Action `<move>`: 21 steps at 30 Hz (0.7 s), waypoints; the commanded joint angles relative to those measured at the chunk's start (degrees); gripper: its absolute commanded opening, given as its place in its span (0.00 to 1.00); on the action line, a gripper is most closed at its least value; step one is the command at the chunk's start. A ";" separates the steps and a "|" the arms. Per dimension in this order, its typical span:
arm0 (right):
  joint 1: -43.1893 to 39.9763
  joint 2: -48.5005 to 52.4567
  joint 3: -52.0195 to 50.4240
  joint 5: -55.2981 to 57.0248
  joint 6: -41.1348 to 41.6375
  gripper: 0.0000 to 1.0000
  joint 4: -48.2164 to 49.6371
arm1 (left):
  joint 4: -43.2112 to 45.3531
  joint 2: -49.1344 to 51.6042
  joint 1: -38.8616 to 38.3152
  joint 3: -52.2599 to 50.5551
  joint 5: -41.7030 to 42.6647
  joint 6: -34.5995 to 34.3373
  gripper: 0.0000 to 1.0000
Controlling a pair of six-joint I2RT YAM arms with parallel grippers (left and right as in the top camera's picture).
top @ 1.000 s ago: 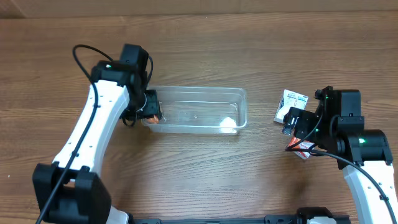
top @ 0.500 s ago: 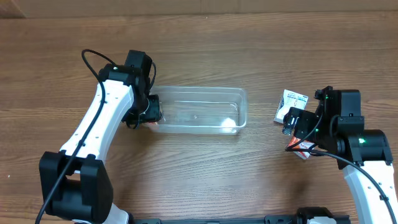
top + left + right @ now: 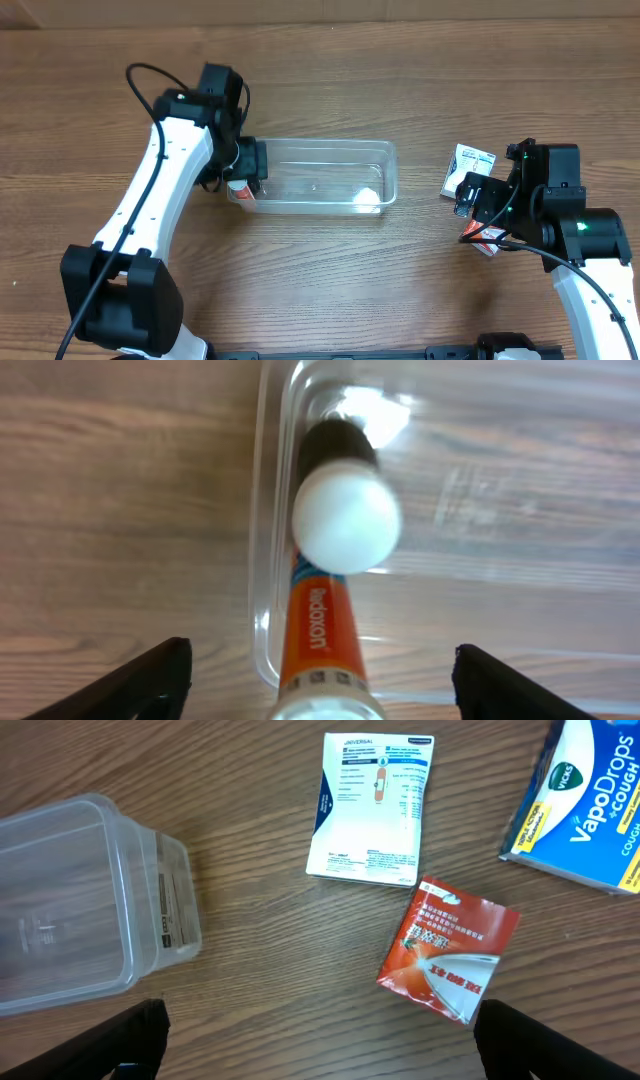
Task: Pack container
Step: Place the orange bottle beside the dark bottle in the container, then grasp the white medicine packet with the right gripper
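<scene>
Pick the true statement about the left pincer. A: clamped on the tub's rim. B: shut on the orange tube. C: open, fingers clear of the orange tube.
C: the left pincer stands open, its dark fingers far to either side of the orange plastic tube with a white cap at the clear plastic rectangular container's end.

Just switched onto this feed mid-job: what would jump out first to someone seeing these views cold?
The orange tube with a white cap catches the eye first. It sits at the left end of the clear container, between the wide-open fingers of the left gripper. Off to the right, a red sachet, a white packet and a blue VapoDrops box lie on the wooden table, outside the container.
</scene>
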 commanded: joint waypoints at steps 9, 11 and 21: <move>-1.57 21.46 28.50 5.38 2.78 1.00 -5.84 | 3.82 -21.64 5.01 8.41 -3.63 1.90 1.00; -2.91 27.56 29.49 4.39 2.78 1.00 -5.31 | 3.26 -23.71 6.16 8.39 -3.65 1.95 1.00; -4.55 48.33 29.24 4.20 2.54 1.00 -4.04 | 2.03 -23.85 6.69 8.37 -3.61 1.95 1.00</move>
